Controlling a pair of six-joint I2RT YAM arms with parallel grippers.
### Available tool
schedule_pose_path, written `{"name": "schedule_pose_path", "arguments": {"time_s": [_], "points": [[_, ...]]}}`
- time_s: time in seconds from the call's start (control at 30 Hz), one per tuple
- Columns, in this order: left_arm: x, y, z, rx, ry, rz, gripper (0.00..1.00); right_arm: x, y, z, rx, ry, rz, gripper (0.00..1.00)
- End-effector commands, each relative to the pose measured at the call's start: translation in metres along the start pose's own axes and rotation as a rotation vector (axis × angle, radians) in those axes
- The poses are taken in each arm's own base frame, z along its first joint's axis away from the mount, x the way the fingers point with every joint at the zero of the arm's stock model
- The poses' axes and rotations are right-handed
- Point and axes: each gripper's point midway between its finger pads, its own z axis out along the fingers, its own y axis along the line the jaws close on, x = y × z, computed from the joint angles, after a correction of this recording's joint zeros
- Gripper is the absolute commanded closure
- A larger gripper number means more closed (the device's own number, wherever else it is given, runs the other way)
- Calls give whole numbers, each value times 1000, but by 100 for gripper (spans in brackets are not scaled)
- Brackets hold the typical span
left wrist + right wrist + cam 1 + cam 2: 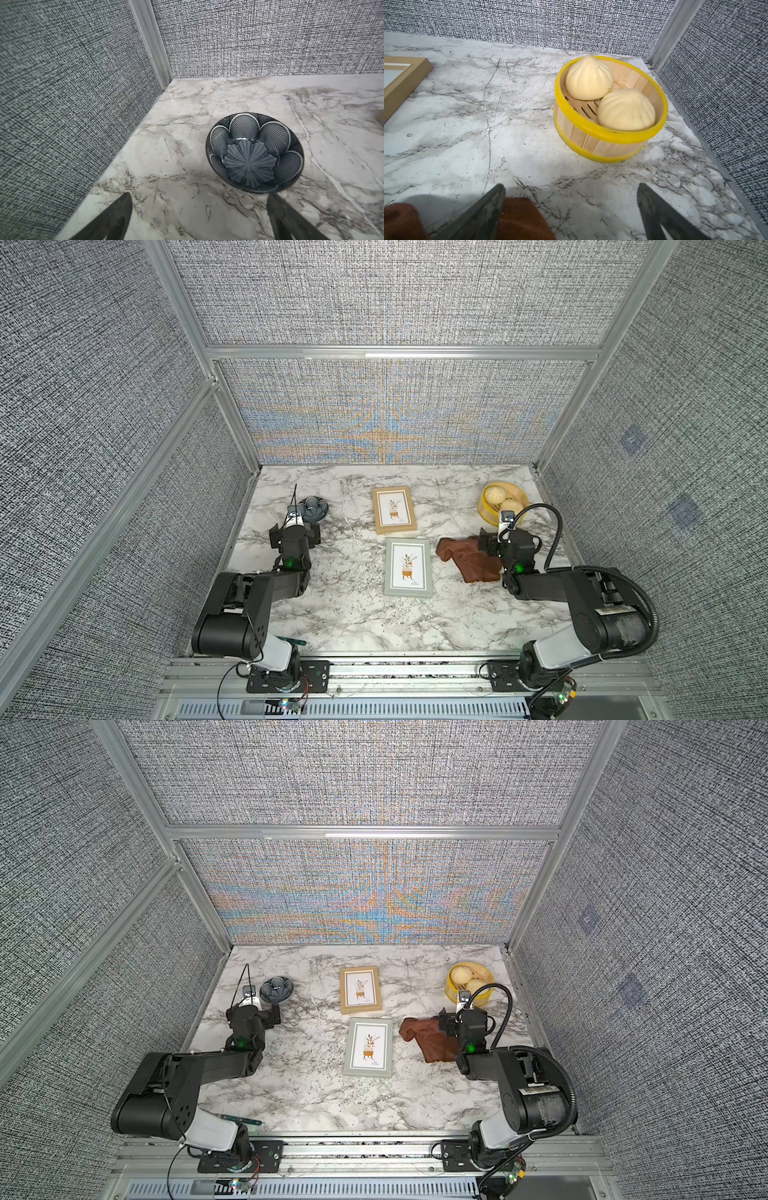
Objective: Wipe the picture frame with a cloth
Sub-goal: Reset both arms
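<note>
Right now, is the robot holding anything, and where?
Nothing. The left hand and right hand are both open and empty; the cloth is not gripped.

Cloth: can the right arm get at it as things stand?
Likely yes. The cloth lies just beneath the open right fingers, with nothing on it; the bun steamer stands farther off, apart.
</note>
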Motion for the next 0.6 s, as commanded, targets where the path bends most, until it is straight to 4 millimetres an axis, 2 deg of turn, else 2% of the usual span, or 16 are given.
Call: {"name": "schedule_pose_path", "arguments": {"time_s": [0.0, 0.57], "points": [[1, -2, -1, 17, -1, -23, 0, -1, -1, 1, -2, 4, 21, 1], [2, -4, 1, 26, 7, -14, 0, -1, -1, 1, -4, 2, 22, 1]]}}
